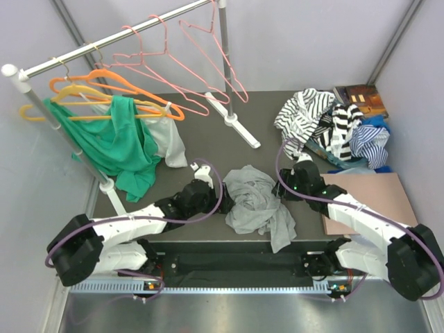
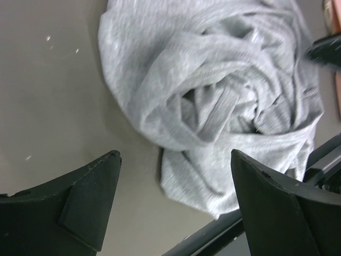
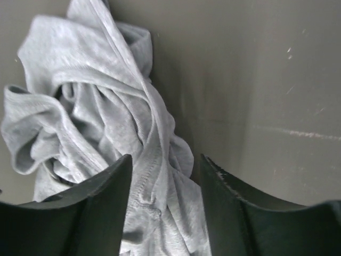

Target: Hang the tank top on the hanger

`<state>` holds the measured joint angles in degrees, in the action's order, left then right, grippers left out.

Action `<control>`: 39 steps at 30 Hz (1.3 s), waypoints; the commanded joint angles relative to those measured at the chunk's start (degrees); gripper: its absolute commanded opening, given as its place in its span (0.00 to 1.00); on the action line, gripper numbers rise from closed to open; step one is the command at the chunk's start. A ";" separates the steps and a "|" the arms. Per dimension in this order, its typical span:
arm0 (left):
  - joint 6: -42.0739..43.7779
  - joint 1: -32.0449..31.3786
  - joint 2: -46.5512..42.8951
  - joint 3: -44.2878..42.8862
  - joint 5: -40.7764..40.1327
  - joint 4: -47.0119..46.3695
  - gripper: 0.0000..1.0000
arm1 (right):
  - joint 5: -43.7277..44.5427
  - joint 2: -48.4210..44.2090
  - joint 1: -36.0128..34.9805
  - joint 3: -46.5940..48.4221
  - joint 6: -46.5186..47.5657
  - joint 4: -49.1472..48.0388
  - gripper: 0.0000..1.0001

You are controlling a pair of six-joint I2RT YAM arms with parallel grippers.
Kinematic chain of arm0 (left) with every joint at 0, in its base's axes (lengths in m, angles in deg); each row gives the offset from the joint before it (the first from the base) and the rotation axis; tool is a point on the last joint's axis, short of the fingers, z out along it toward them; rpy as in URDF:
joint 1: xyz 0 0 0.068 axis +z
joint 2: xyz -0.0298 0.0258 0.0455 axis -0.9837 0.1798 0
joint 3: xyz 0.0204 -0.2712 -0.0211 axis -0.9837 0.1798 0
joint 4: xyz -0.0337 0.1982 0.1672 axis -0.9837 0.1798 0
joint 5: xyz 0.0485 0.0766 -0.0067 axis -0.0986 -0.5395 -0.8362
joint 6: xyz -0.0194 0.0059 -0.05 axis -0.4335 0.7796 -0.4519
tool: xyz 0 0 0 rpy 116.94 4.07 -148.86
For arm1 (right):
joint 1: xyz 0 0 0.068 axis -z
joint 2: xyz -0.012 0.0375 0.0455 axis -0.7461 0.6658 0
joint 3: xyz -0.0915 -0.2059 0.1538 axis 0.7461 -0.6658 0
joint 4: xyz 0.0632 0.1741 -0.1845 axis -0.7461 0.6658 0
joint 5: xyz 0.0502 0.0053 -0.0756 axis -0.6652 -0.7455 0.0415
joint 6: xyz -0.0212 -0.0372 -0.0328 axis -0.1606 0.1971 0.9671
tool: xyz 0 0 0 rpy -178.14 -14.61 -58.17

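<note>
My left gripper (image 2: 175,154) and right gripper (image 3: 166,158), the first open, the second closing, both empty, flank the crumpled tank top (image 1: 258,205); the right is nearer, straddling a fold.

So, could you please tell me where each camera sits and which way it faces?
Top external: above and behind the arms, looking down on the table; both arms show.
Left wrist: on the left arm, facing the tank top; left gripper open.
Right wrist: on the right arm, facing it too; right gripper closing.
Shared: the tank top.
</note>
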<state>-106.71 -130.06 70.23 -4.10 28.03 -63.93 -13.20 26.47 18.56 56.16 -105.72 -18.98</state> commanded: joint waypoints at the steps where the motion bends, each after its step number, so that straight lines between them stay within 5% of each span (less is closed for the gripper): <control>1: -1.48 -0.30 1.41 -2.36 -0.55 -8.68 0.89 | -3.71 1.08 0.60 -1.67 -0.05 -4.79 0.49; 5: 0.00 -0.30 1.06 -3.84 -2.74 -4.15 0.93 | -5.65 1.44 0.51 -0.36 0.74 -3.41 0.11; 8: 1.58 -0.21 -1.65 -5.42 -8.27 0.79 0.98 | -4.52 -1.02 0.51 4.54 2.58 1.93 0.00; 14: 5.72 -0.04 -10.88 -7.27 -14.78 11.43 0.99 | 2.78 -5.59 -2.82 24.30 7.77 17.50 0.00; 20: 6.16 0.05 -20.63 -9.91 -15.23 21.45 0.99 | 5.33 -0.95 -18.61 36.02 5.84 13.68 0.00; 28: 1.96 0.05 -36.55 -6.14 -18.47 30.31 0.99 | -5.61 28.21 -31.91 50.85 4.26 0.57 0.00; 30: 0.81 0.05 -38.13 -5.96 -20.32 32.79 0.99 | -9.32 34.38 -34.37 54.39 4.52 0.91 0.04; 34: -0.95 0.05 -38.49 -4.82 -21.82 34.39 0.99 | -9.18 32.65 -34.82 52.50 4.52 -0.13 0.60; 37: -0.87 0.05 -36.91 -2.80 -21.64 31.23 0.99 | -4.78 25.37 -32.37 45.13 4.35 -0.23 0.75; 39: -0.87 0.05 -34.37 -1.48 -22.08 28.85 0.99 | -2.94 19.74 -30.61 40.37 3.38 -0.40 0.76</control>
<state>-105.93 -130.30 32.74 -7.07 8.95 -27.45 -17.18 58.69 -13.63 103.06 -100.86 -16.91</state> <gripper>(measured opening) 0.987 0.741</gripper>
